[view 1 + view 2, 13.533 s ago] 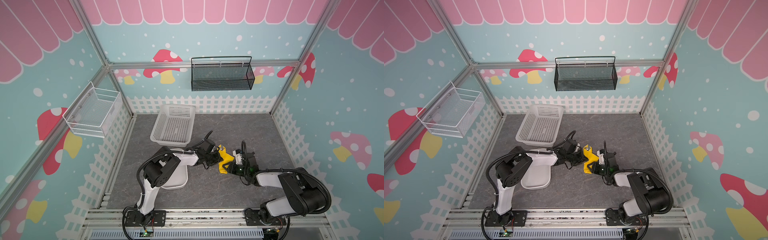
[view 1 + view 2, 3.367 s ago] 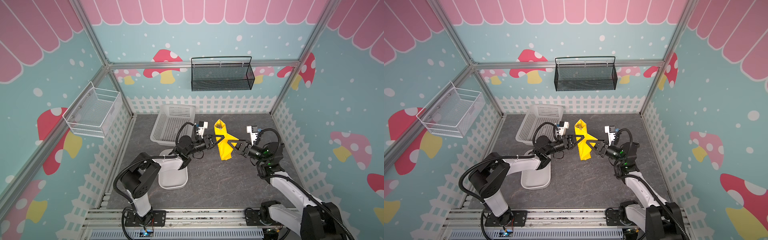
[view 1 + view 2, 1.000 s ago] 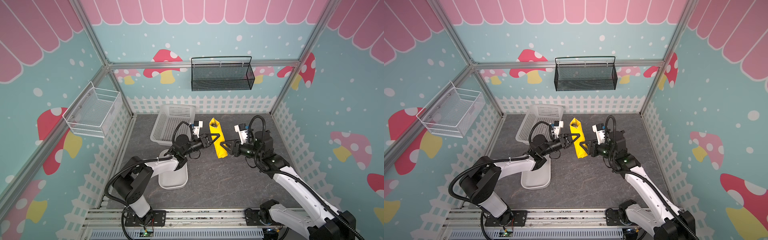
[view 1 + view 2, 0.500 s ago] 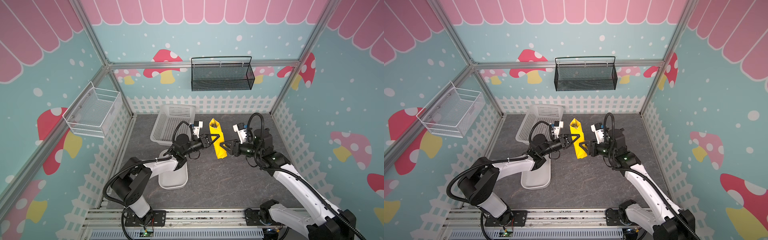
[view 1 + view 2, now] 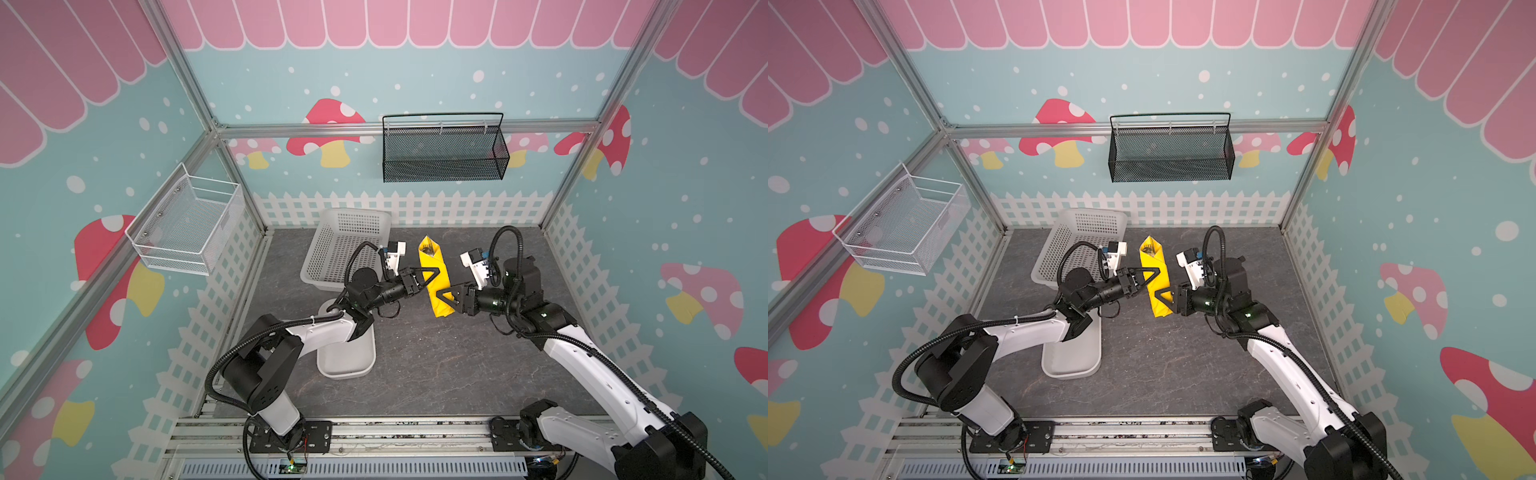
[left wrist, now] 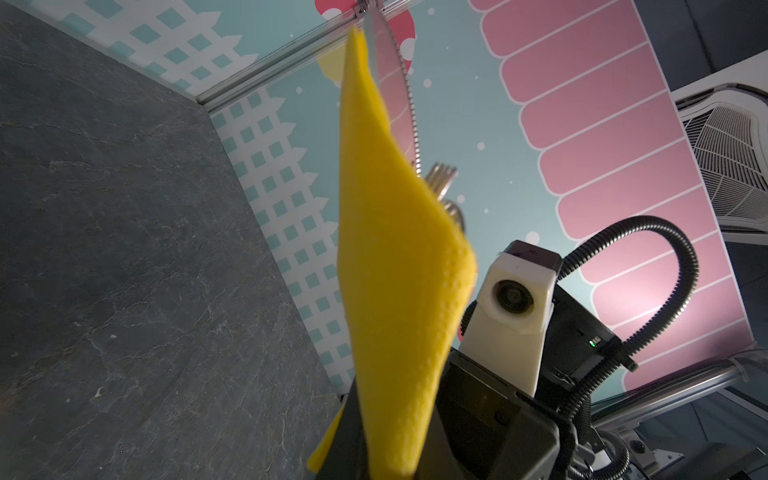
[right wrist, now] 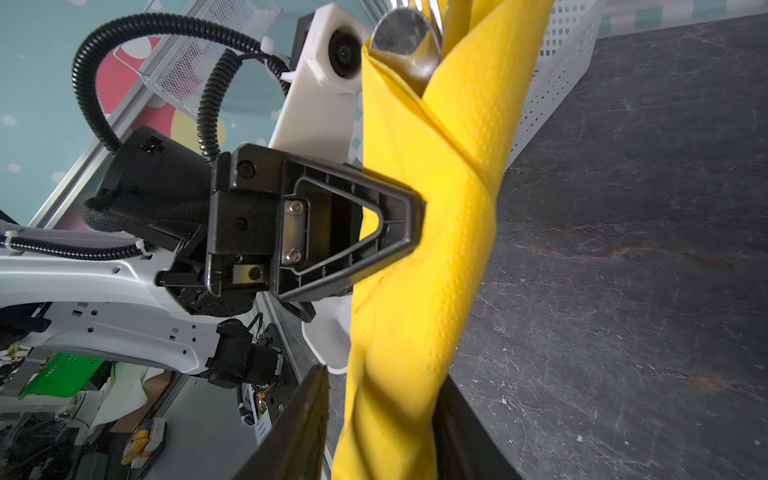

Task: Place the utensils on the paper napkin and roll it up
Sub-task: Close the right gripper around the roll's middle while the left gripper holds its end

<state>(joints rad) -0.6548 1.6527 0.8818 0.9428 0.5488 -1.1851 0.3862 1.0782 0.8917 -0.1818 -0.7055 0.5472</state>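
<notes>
The utensils (image 7: pixel 409 37) are rolled in the napkin (image 5: pixel 430 257). It is clamped by the left gripper (image 5: pixel 433 276) only, with the right gripper (image 5: pixel 440 296) part open around it; only release is judged left.

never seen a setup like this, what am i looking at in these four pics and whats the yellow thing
These are two robot arms bolted at the front of a grey table, each ending in a two-fingered gripper. Both top views look down on the whole scene from one overhead camera pair. The other two pictures come from small cameras on the arms' wrists, so they look along the grippers from close up. The yellow thing is a paper napkin rolled around cutlery: a spoon, a fork and a knife poke out of one end. The left gripper is closed on the roll and the right gripper is part open around it, from opposite sides. On the table stand a white perforated basket and a white tray.
</notes>
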